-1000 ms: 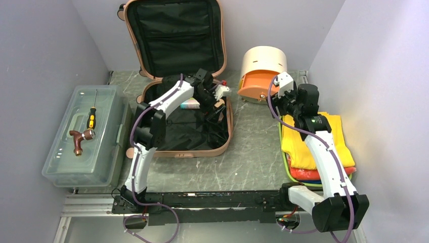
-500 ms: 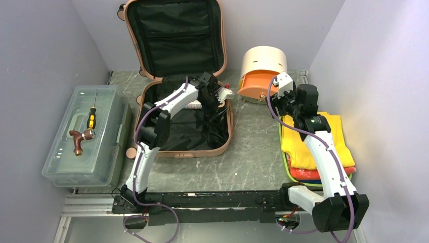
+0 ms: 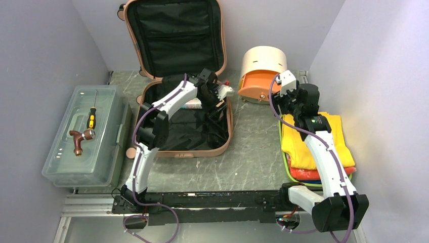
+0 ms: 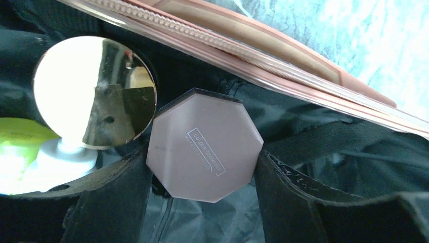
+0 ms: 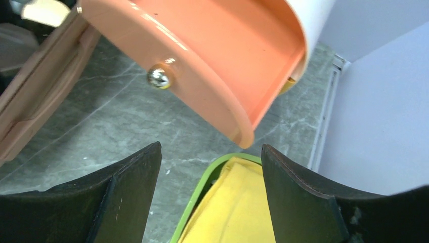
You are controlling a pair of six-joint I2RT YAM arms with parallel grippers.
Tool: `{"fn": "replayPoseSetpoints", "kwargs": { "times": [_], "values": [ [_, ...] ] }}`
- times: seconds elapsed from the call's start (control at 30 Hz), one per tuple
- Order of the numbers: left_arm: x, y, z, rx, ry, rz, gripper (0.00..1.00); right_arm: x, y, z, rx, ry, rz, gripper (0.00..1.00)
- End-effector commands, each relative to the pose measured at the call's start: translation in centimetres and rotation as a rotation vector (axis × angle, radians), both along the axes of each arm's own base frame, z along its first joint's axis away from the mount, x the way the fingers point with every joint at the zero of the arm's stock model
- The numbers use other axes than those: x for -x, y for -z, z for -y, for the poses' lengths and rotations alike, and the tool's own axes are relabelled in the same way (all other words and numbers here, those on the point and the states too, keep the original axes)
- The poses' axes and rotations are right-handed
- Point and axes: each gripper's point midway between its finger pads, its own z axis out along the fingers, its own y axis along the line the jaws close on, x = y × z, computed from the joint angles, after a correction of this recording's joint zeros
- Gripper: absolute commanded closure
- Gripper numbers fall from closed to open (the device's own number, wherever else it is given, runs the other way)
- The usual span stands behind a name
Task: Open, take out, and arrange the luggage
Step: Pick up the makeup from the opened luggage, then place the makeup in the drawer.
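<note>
Luggage (image 3: 228,121) open on worktop (image 3: 253,152), lid upright at back. Left hand (image 3: 218,98) inside luggage's right rear corner, pinching octagonal pink compact (image 4: 205,144) by both edges, round mirror (image 4: 93,91) touching compact. Right hand (image 5: 210,157) spread, empty, well right of luggage; orange drawer (image 5: 212,55) and lime-green tray (image 5: 202,202) likewise right of luggage.

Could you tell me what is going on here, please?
The suitcase lies open on the table. The left gripper is down inside it, its fingers against both sides of a pink compact beside a round mirror, seemingly to lift it out. The right gripper hangs open and empty over the tray edge, near the orange drawer.
</note>
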Motion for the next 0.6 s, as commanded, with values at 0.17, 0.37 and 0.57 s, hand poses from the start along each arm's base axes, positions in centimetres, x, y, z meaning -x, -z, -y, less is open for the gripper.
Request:
{"fn": "replayPoseSetpoints", "kwargs": {
  "times": [0.17, 0.37, 0.57],
  "values": [
    [-1.1, -16.8, 0.7, 0.201, 0.035, 0.363, 0.60, -0.7, -5.0, 5.2, -0.052, 0.294, 0.155, 0.24],
    [-1.8, -23.6, 2.1, 0.338, 0.053, 0.517, 0.55, -0.7, -5.1, 6.9, -0.062, 0.366, 0.167, 0.23],
    [-2.2, -25.4, 5.7, 0.456, 0.102, 0.512, 0.54, -0.6, -5.0, 7.6, -0.063, 0.393, 0.171, 0.23]
  ]
}}
